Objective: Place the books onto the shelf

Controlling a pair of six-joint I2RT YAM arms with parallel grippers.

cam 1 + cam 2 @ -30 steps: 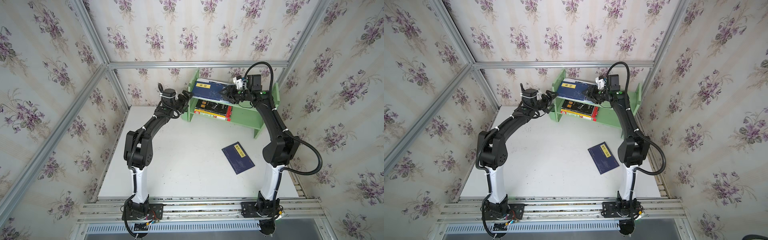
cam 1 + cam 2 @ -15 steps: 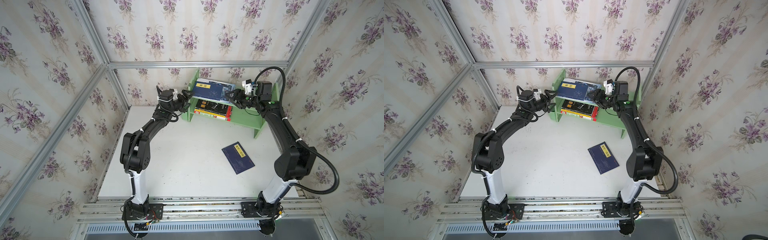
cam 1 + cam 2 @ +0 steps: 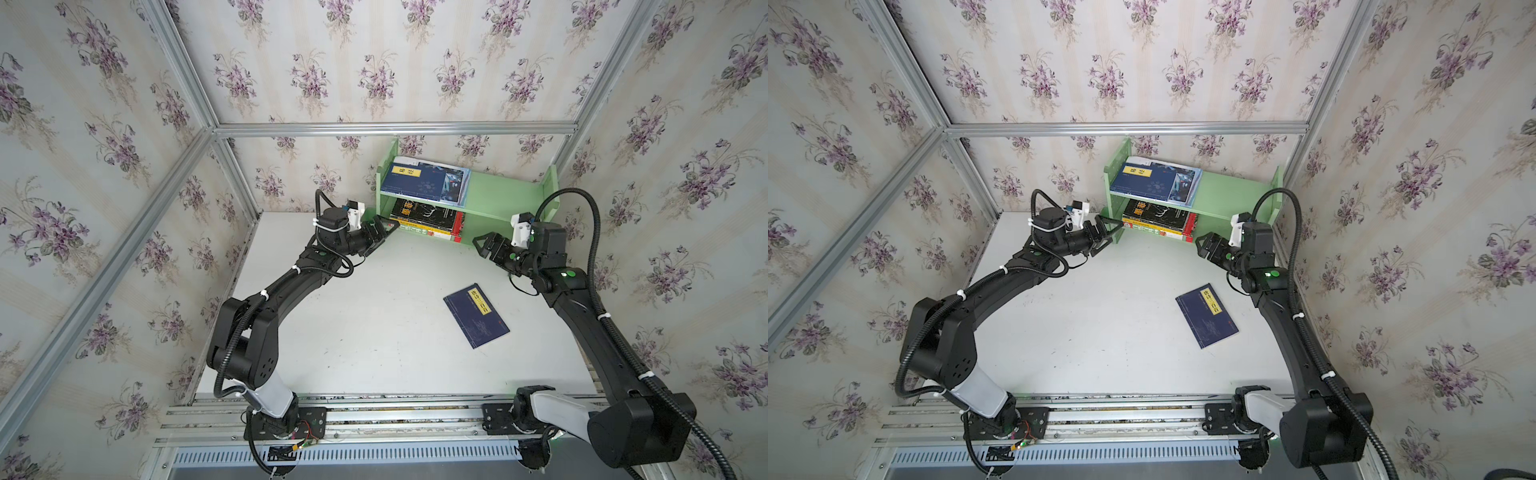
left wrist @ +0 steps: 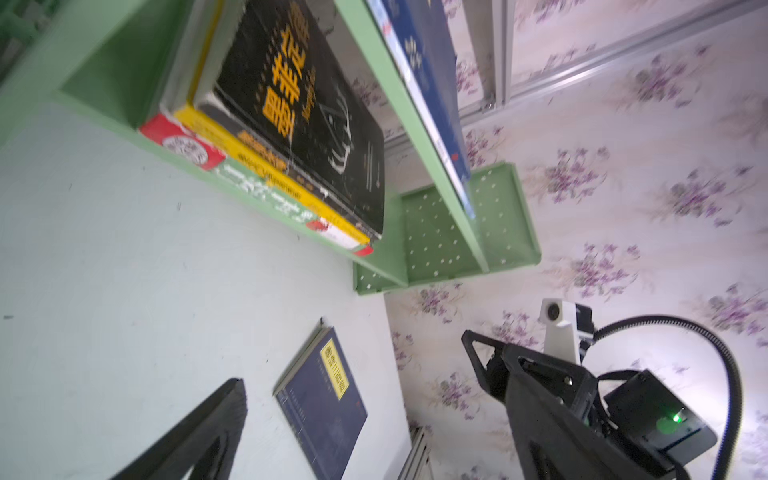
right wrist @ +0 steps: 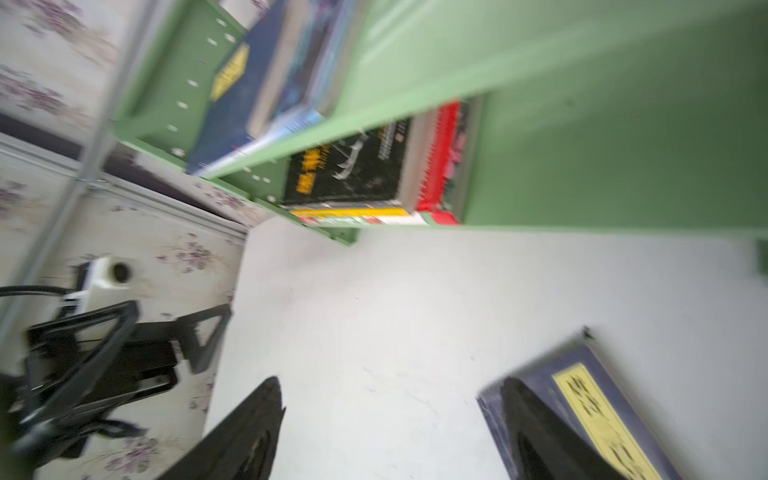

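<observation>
The pale green shelf (image 3: 494, 195) (image 3: 1229, 193) stands at the back of the table. On its upper tier a navy book with a yellow label (image 3: 415, 179) lies on a white-blue one (image 3: 456, 185). A black book with yellow characters (image 3: 424, 212) (image 4: 307, 124) tops the lower tier's stack. Another navy book (image 3: 476, 316) (image 3: 1206, 316) (image 4: 324, 403) (image 5: 598, 399) lies flat on the table. My left gripper (image 3: 384, 237) is open at the shelf's left end, beside the lower stack. My right gripper (image 3: 482, 247) (image 5: 390, 380) is open and empty in front of the shelf's right half.
The white table (image 3: 353, 332) is boxed in by floral walls and aluminium posts (image 3: 590, 95) on the left, back and right. The shelf backs onto the rear wall. The arms' base rails (image 3: 395, 411) run along the front edge.
My right gripper has drawn back from the upper-tier navy book, come down in front of the shelf and opened wider. My left gripper has moved toward the front of the table.
</observation>
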